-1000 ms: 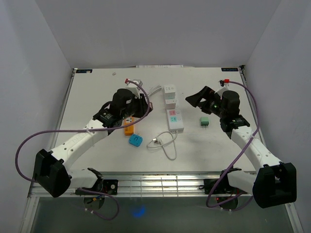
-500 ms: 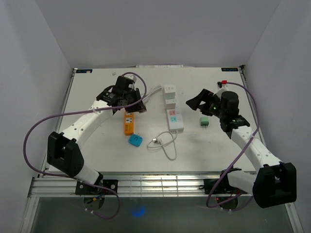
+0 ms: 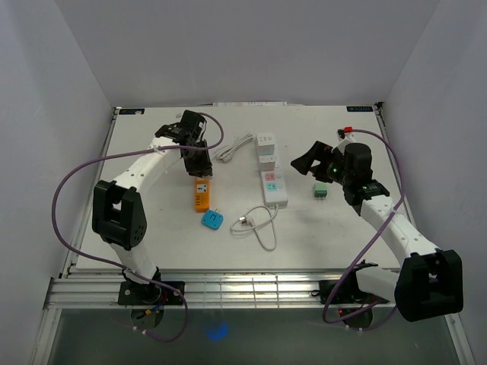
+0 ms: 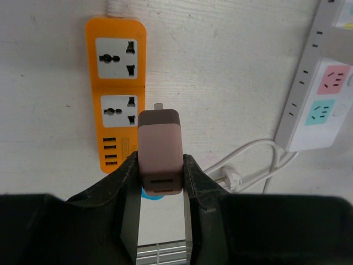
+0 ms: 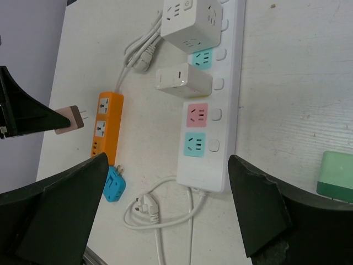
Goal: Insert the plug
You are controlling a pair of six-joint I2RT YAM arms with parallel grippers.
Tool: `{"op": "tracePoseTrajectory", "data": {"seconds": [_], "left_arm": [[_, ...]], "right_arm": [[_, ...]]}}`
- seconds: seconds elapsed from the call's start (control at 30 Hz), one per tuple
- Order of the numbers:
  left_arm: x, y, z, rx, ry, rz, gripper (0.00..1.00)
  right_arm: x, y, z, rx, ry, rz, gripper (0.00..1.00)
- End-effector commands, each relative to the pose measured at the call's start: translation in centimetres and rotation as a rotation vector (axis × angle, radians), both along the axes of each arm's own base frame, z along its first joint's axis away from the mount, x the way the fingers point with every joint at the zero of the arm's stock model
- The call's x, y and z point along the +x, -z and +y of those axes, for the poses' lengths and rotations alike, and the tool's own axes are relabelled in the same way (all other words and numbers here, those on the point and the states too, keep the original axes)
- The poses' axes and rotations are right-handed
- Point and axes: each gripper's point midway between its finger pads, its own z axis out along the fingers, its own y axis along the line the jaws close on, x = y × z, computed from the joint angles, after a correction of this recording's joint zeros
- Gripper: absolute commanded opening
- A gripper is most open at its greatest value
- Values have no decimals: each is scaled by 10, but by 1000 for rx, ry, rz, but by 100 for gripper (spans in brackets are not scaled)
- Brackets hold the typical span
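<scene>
Plug (image 4: 160, 149) is hanging over the orange power strip (image 4: 116, 99), left of the worktop's middle; your left gripper (image 4: 160, 164) is pinching it, arm reaching far forward. Your right gripper (image 5: 168, 165) is hovering spread wide toward the right edge, facing the white power strip (image 5: 220, 110).

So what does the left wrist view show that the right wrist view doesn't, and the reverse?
Only the left wrist view: the left gripper pinching both sides of the mauve adapter, and the port in its rear face. Only the right wrist view: the green adapter, plus the white cube on the white power strip. Both: the orange power strip, the white charger, the white strip's pink and teal sockets, the loose cable plug, the mauve adapter.
</scene>
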Motion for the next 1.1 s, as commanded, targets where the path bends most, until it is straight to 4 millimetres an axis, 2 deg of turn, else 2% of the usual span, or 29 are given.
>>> {"op": "tracePoseTrajectory", "data": {"seconds": [0.0, 0.17, 0.37, 0.47, 0.6, 0.83, 1.07], "left_arm": [[8, -9, 19, 89, 4, -20, 0], [18, 7, 23, 52, 48, 32, 0], [37, 1, 17, 24, 114, -20, 0], [42, 5, 15, 33, 138, 6, 0], [44, 14, 14, 43, 158, 52, 0], [42, 17, 17, 60, 144, 80, 0], [33, 10, 15, 36, 142, 97, 0]], "right_arm": [[11, -20, 0, -12, -9, -66, 94], [11, -13, 3, -13, -38, -50, 93], [9, -8, 5, -18, -53, -40, 93], [8, -7, 5, -15, -62, -37, 93], [8, -7, 6, -15, -67, -37, 93], [9, -5, 3, -18, -64, -37, 93], [8, -4, 4, -13, -70, -34, 93]]}}
